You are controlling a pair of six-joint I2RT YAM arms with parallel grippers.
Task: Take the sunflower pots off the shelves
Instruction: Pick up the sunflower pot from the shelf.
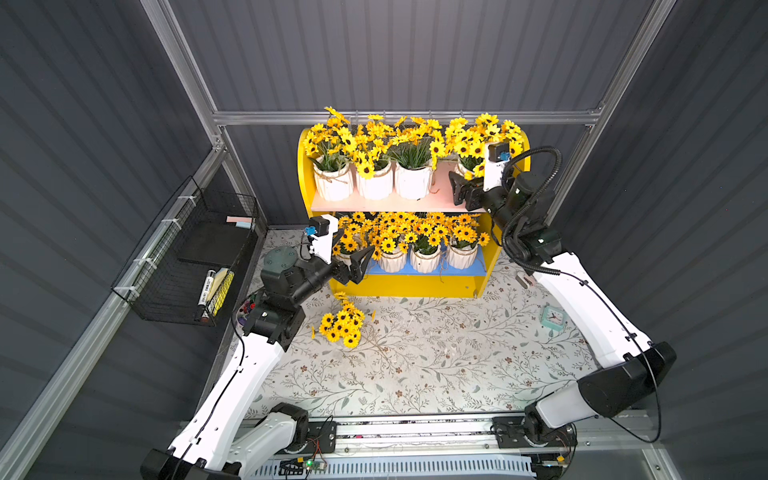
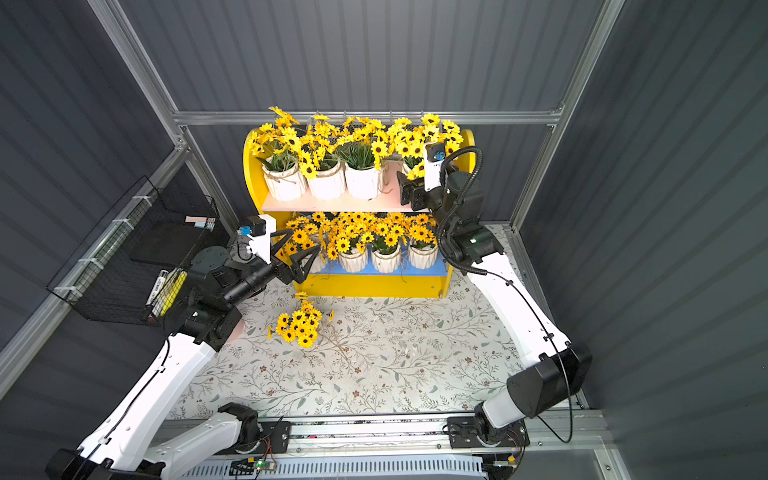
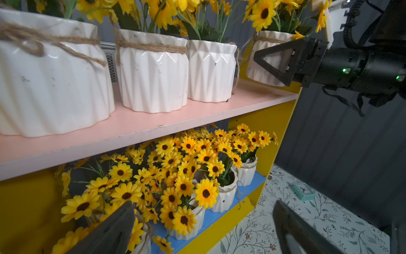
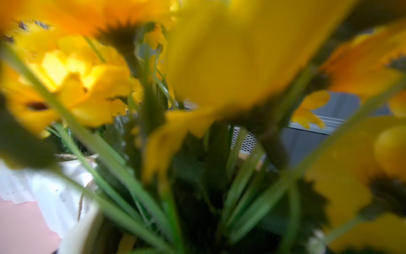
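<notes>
Your left pincer (image 2: pixel 299 249) is spread wide and holds nothing, beside the lower-left pot (image 3: pixel 144 245). Your right pincer (image 1: pixel 457 185) straddles the upper-right pot (image 3: pixel 272 36); I cannot tell if it grips. The sunflower pots (image 1: pixel 376 183) stand on the shelves (image 1: pixel 399 203), centre frame.

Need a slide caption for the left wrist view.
Sunflower pots line both shelves; right end effector at the upper end pot.

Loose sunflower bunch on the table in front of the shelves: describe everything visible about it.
The loose bunch is a dense cluster of yellow, dark-centred, artificial-looking sunflowers lying on the floral tablecloth, in front of the shelves on the left arm's side. No pot shows with it. Thin brownish stems seem to trail toward the table's middle, hard to separate from the print. One stray bloom reaches toward the shelf base; contact unclear. Nothing else touches it.
</notes>
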